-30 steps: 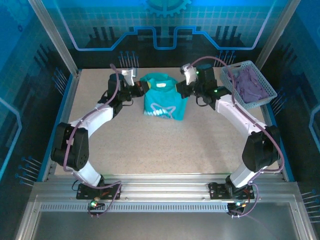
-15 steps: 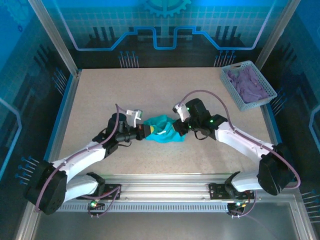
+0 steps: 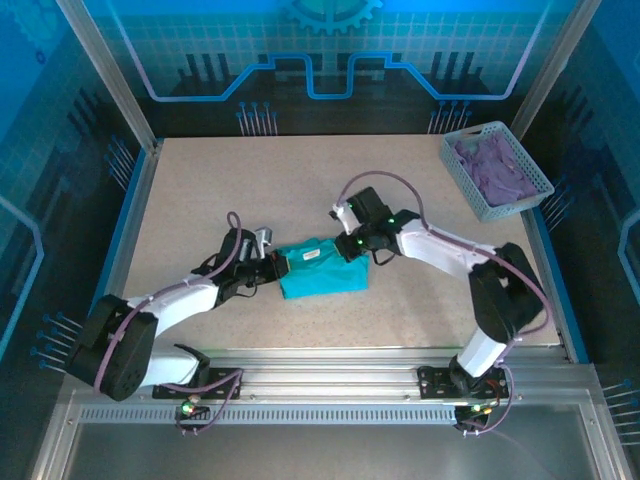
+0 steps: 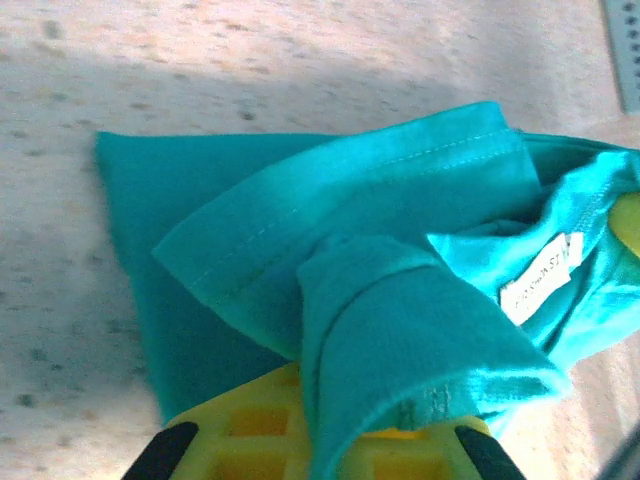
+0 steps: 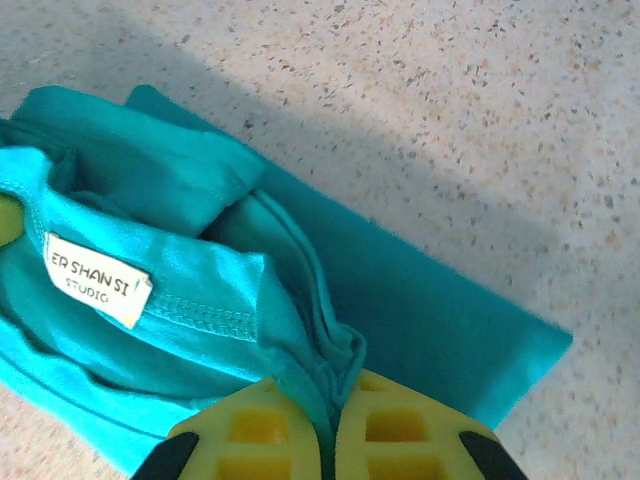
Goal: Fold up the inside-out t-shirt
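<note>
Now, top cam: teal inside-out t-shirt (image 3: 322, 270) lies as a compact, roughly rectangular bundle on the speckled table (image 3: 200, 190), near the middle, toward the near edge, between my two arms. My left gripper (image 3: 278, 268) meets its left edge; my right gripper (image 3: 358, 250) meets its upper right corner. Both arms reach low across the tabletop.

Left wrist cam: my left gripper (image 4: 325, 450) is closed on the shirt (image 4: 250, 250). A thick fold of teal cloth runs down between the yellow fingers (image 4: 245, 435) and covers most of the gap. A hemmed edge w/ visible stitching crosses the upper part of the bundle. A small pale neck tag (image 4: 541, 278) sits at the right; its print is too small to read from here.

Right wrist cam: my right gripper (image 5: 332, 440) is pinched tight on a bunched ridge of the shirt (image 5: 420, 300), yellow fingers (image 5: 255, 435) nearly touching w/ cloth between. The tag (image 5: 97, 278) reads "ER SHAN SI STUDIO" and lies just inside the collar opening. A flat layer of fabric spreads to the right on the table (image 5: 480, 110).

Far right corner, well apart from the shirt: a grey-blue basket (image 3: 520, 204) holding a purple cloth (image 3: 495, 162).
</note>
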`<state>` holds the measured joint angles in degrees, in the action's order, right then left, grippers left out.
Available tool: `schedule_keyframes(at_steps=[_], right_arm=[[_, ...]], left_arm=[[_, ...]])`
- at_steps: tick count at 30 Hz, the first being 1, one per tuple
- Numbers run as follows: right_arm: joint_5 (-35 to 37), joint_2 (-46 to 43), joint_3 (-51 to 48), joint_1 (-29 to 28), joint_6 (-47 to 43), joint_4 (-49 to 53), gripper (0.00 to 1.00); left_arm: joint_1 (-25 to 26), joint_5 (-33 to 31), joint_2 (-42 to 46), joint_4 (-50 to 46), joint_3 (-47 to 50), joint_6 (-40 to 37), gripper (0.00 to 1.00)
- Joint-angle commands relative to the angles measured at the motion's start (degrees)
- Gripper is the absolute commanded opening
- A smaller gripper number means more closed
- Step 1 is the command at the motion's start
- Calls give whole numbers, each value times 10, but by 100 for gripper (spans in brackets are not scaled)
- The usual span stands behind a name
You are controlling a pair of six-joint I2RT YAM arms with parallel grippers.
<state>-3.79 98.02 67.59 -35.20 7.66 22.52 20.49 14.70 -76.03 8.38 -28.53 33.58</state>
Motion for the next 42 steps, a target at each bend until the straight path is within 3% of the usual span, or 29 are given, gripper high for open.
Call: schedule_keyframes(at_steps=[1, 5, 9, 18, 26, 30, 33, 38, 42], right_arm=[[17, 65, 51, 6, -25, 41, 1], [33, 144, 108, 7, -32, 55, 7], [58, 188, 156, 12, -36, 84, 19], [70, 81, 85, 13, -25, 84, 44], [51, 31, 45, 13, -13, 69, 52], [47, 27, 37, 13, -7, 66, 53], [48, 19, 28, 11, -4, 63, 53], [54, 4, 12, 14, -2, 58, 53], [59, -11, 3, 15, 0, 58, 52]], left_arm=[[-17, -18, -42, 5, -23, -6, 3], [-27, -27, -114, 34, -51, -22, 15], [-34, -35, -145, 68, -65, -8, 40], [-34, -16, -72, 1, -33, 6, 72], [-14, 23, -98, -17, -42, 1, 83], [5, 41, -144, 14, -60, 13, 79], [16, 47, -167, 32, -75, 18, 68], [17, 52, -172, 60, -106, 13, 32], [6, 31, -171, 1, -153, -42, 4]])
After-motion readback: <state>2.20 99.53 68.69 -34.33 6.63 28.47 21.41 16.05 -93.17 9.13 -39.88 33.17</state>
